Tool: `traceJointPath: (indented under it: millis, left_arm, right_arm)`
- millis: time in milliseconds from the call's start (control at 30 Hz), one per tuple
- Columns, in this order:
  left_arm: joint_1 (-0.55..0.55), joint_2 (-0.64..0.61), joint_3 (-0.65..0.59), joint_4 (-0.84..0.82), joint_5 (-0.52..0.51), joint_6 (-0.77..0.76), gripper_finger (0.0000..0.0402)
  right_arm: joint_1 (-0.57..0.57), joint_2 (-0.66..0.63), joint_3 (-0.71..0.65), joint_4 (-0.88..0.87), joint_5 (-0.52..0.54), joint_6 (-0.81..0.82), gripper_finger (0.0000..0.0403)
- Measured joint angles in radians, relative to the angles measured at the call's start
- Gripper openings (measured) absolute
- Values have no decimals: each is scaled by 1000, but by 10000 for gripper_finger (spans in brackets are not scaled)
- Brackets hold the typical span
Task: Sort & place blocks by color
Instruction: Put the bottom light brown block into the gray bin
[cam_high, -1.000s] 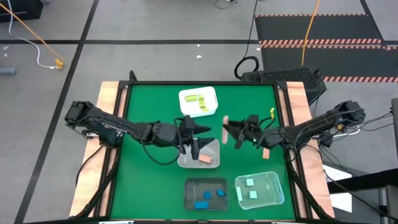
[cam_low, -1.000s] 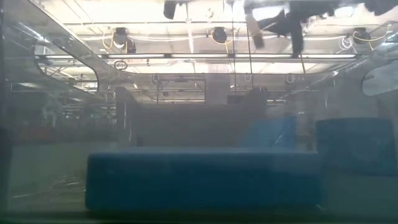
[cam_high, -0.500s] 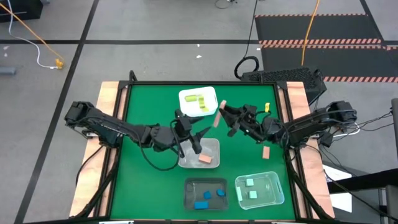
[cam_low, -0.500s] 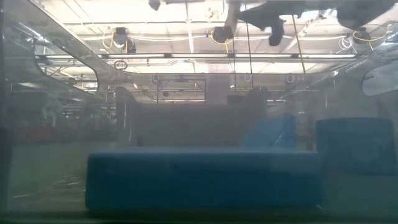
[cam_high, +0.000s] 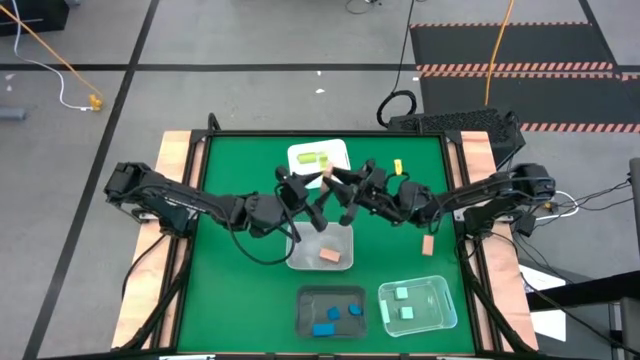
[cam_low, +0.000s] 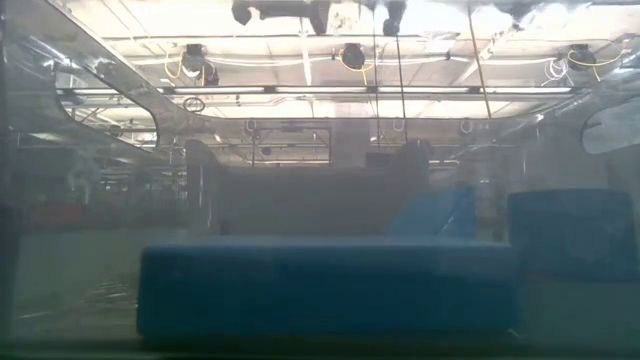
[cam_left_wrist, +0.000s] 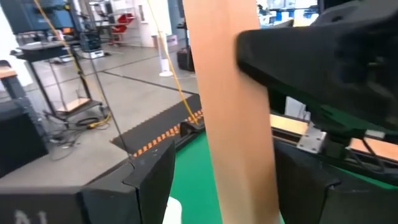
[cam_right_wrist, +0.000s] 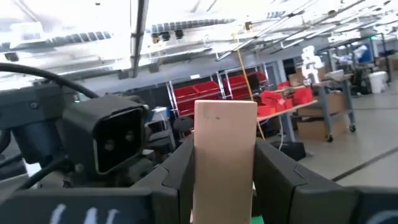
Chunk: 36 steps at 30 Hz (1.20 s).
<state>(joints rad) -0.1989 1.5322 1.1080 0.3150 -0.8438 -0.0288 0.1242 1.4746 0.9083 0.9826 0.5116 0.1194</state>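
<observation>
The right gripper (cam_high: 330, 181) was clamped on a long salmon-tan bar (cam_right_wrist: 224, 162), plain-faced and square-ended, held above mid-table beside the white tub (cam_high: 318, 160); the left gripper (cam_high: 312, 205) faced it, fingers apart around the bar without gripping.

A salmon-tan bar (cam_right_wrist: 225, 163), matt and smooth like painted wood, sits between the right gripper (cam_right_wrist: 225, 186) and its dull black plastic fingers (cam_right_wrist: 281, 174). The table (cam_high: 240, 165) wears a flat green mat, felt-like and without shine, edged by pale raw wood boards (cam_high: 178, 160). A clear tub (cam_high: 418, 304) looks like glossy plastic; the white tub (cam_high: 318, 160) is opaque and smooth, the dark tub (cam_high: 332, 310) translucent and smoky.
</observation>
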Motion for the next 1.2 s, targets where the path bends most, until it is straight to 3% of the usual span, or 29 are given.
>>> traceJointPath:
  millis: [467, 567, 733, 800, 967, 1200]
  left_arm:
    - [6, 0, 0, -30, -12, -25, 229]
    - [-1, 0, 0, -35, -10, -21, 192]
    - [-17, 0, 0, -40, -40, -16, 86]
    - [-17, 0, 0, -45, -34, -24, 55]
    - [-23, 0, 1, -52, 4, -41, 55]
    - [-39, 0, 1, -51, 2, -42, 55]
  right_arm:
    - [1, 18, 22, -47, -15, -34, 108]
    - [1, 19, 22, -56, -17, -34, 108]
    - [1, 19, 22, -56, -7, -33, 109]
    - [2, 18, 22, -60, -15, -36, 134]
    - [3, 18, 22, -90, -32, -28, 206]
    - [17, -72, 22, -302, -43, 25, 244]
